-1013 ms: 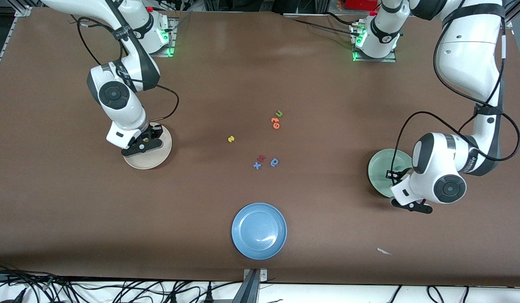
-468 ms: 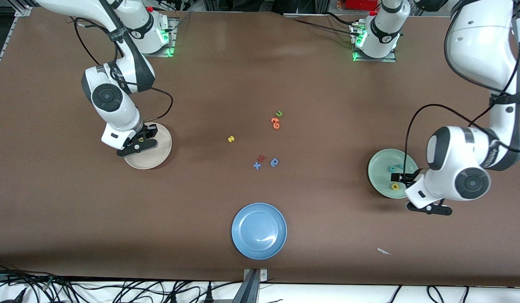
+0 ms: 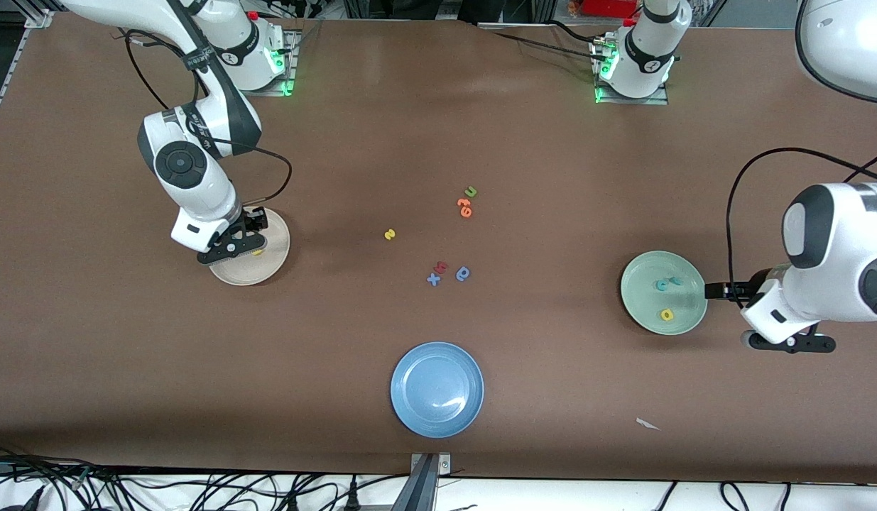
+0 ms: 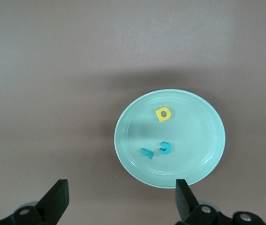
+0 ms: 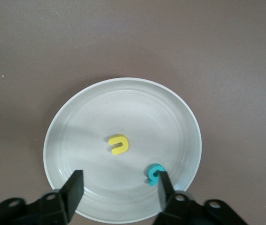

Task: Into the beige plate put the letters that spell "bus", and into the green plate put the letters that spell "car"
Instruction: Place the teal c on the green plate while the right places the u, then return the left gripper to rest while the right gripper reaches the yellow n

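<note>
Both jaws released — right gripper (image 3: 250, 234) over beige plate (image 3: 275, 259), left gripper (image 3: 722, 289) beside green plate (image 3: 633, 301).

A: We log even, bright overhead light; soft shadows lie under both arms on the table (image 3: 353, 128).

B: Agreed. We note a white glare patch on the blue plate (image 3: 437, 389) and a dull sheen on the green plate (image 4: 170, 138). Focus holds throughout.

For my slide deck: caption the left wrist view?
Open left gripper above the green plate holding a yellow a, teal c and teal r.
</note>
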